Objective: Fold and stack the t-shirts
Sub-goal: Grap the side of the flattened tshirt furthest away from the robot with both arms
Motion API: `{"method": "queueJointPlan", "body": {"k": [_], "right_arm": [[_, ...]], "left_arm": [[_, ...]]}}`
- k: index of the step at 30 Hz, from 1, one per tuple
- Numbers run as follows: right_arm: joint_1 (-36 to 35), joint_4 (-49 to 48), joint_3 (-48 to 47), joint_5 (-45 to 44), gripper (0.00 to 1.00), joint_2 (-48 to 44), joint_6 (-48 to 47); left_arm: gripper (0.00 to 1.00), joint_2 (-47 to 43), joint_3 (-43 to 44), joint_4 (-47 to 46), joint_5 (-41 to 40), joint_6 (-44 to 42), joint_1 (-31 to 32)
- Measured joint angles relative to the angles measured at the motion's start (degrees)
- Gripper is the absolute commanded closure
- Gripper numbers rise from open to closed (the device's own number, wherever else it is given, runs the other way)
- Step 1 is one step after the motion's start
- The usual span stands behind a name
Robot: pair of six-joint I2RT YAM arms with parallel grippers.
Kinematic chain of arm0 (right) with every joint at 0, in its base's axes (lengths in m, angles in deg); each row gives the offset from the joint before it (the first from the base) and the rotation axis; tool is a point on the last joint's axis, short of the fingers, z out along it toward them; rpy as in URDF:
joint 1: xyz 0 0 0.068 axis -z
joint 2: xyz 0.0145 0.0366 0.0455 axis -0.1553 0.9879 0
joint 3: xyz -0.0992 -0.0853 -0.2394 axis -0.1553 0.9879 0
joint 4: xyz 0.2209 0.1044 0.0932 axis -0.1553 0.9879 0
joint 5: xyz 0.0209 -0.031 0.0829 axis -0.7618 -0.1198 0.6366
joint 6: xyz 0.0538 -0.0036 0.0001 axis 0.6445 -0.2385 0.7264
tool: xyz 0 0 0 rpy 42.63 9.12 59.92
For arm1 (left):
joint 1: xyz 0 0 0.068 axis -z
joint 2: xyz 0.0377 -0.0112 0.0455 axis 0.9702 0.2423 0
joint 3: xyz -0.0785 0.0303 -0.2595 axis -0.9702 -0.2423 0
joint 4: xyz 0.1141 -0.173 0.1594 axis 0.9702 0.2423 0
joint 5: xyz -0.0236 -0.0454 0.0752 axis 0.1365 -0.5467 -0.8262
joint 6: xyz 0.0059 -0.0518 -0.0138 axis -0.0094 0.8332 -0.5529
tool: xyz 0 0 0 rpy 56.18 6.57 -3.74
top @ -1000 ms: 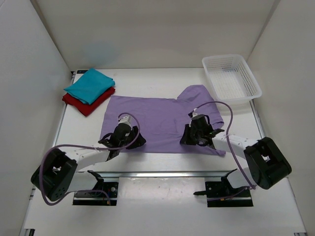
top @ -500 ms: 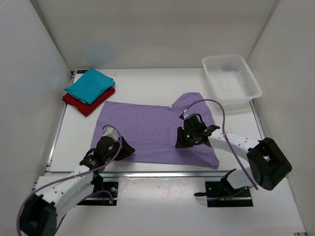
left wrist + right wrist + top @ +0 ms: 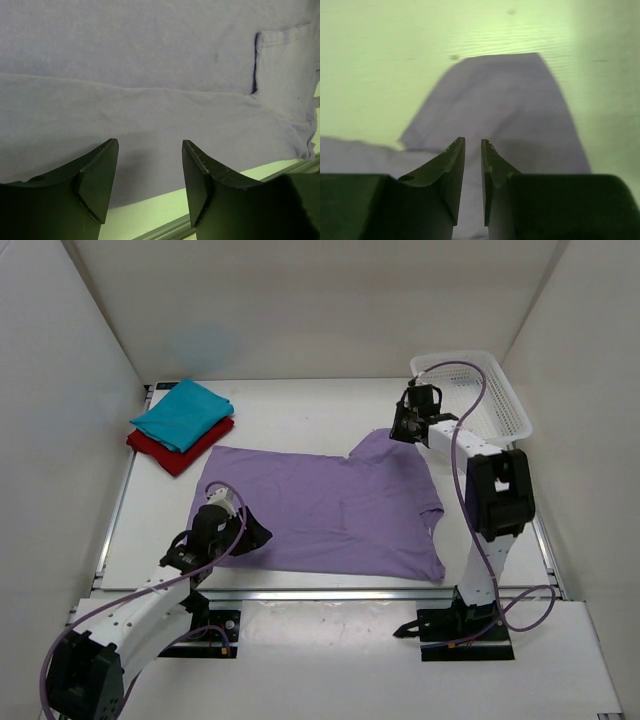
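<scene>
Left jaws gape wide; right jaws (arm (image 3: 455, 435) outstretched) seem barely parted.

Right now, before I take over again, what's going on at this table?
The lavender shirt lies spread flat mid-table, its near side already folded over. The left gripper, jaws open and empty, is at the shirt's near-left hem. The right gripper, jaws only narrowly apart and holding nothing, is over the far-right sleeve beside the white basket. The teal shirt sits folded on the folded red shirt at the far-left corner.
</scene>
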Motion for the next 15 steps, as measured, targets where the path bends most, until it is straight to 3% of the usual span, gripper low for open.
{"method": "queueJointPlan", "body": {"k": [7, 11, 15], "right_arm": [[3.56, 6.78, -12.20, -5.84, 0.70, 14.49, -2.97], [3.63, 8.81, -18.97, -8.24, 0.61, 17.88, -4.90], [3.56, 9.94, -23.96, -8.87, 0.59, 20.22, -6.51]], "left_arm": [[0.35, 0.72, 0.00, -1.97, 0.44, -0.13, -0.20], [0.35, 1.49, -0.11, -3.23, 0.48, 0.04, 0.22], [0.35, 2.84, -0.39, -4.39, 0.48, 0.33, 1.03]]}}
